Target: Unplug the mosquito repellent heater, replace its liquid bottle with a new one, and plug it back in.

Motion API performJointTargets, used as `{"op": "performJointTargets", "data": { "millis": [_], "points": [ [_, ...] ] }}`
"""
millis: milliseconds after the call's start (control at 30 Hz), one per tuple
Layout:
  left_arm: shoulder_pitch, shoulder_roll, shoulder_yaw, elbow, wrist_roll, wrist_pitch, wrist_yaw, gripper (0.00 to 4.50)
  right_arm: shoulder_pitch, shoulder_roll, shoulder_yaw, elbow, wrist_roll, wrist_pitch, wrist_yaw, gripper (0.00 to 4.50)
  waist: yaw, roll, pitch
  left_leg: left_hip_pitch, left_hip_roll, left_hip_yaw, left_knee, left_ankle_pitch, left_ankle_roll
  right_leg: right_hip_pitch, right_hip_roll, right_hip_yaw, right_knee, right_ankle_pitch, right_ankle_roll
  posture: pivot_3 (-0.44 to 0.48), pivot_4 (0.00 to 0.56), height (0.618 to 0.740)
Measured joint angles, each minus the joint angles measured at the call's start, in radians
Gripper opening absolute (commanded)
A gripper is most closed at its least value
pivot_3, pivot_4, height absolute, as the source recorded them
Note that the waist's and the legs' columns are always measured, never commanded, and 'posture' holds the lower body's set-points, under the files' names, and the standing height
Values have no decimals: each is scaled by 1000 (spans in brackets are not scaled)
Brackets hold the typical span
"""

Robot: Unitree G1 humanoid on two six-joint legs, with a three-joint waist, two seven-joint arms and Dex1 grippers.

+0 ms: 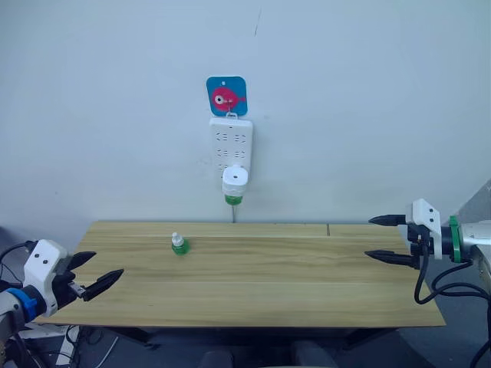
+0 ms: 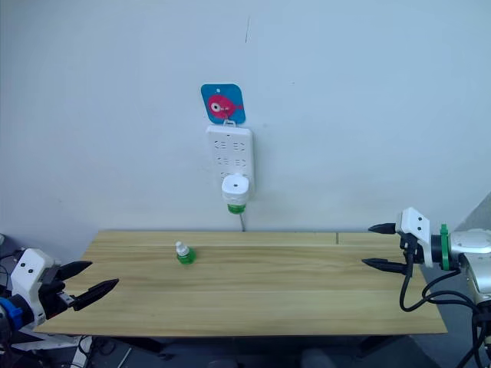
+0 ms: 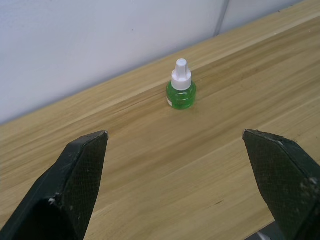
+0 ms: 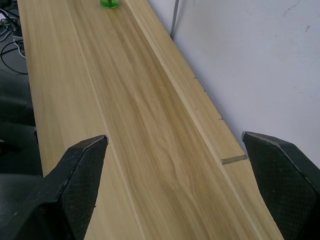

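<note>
Table (image 1: 253, 291) edges: left hand (image 1: 98, 272), right hand (image 1: 386, 238), both agape.

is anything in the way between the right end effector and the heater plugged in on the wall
Nothing visible. The right end effector hangs open at the table's right end; the mosquito repellent heater sits in the power strip above the far edge, with open space between.

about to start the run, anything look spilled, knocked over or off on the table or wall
Nothing stands out. The spare green bottle stands upright and capped on the wooden table, with no spill around it. The mosquito repellent heater sits plugged into the power strip on the wall, its own bottle hanging straight below.
</note>
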Motion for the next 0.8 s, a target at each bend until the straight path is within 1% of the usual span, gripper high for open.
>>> {"op": "performJointTargets", "data": {
  "millis": [233,433,533,800],
  "points": [
    [-23,0,0,38,-4,-79,-57,4500,2,-1,0,0,0,0,-2,4484,0,0,0,0,0,0,0,0,0,0,0,0,0,0,0,136,0,736],
    [-53,0,19,82,-44,-81,-95,4500,11,-4,0,-3,0,0,-3,4484,-2,0,0,0,0,0,0,0,0,0,0,0,0,0,0,134,0,736],
    [-56,19,25,88,-62,-80,-135,4500,12,-6,-1,-7,1,0,-5,4484,-2,0,0,0,0,0,0,0,0,0,0,0,0,0,0,132,0,736],
    [-97,19,39,114,-78,-113,-155,4500,12,-6,-1,-37,1,5,-7,4484,-2,1,1,0,0,0,0,0,0,0,0,0,0,0,0,116,0,736]
  ]
}}
